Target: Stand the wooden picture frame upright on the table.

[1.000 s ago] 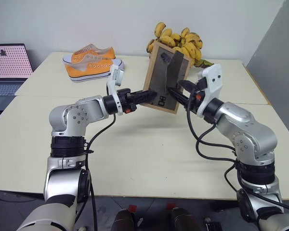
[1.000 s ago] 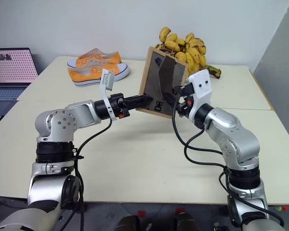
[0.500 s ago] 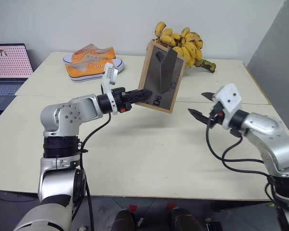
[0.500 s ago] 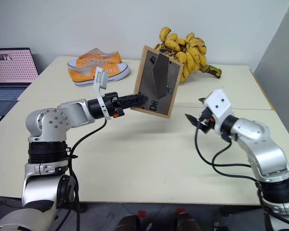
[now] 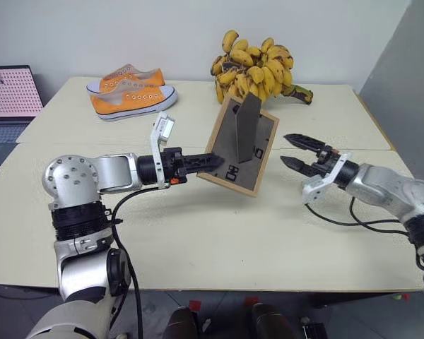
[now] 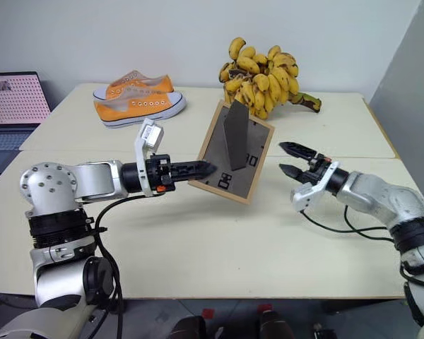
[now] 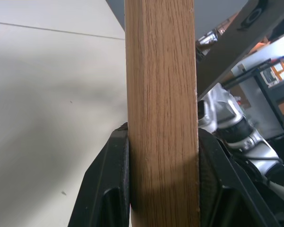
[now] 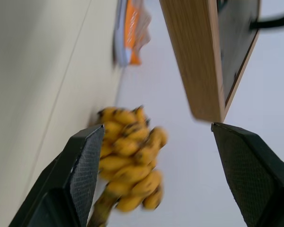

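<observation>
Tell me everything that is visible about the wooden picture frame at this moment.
The wooden picture frame is a small rectangle of light, oak-like wood. Its dark grey-brown back panel faces the camera, with the stand flap folded out and black markings near its lower edge. The left gripper is shut on its left edge, the fingers pressing both sides of the wood. It is tilted, leaning back, its lower corner well above the table. The open right gripper is apart from it. Its front is hidden.
</observation>
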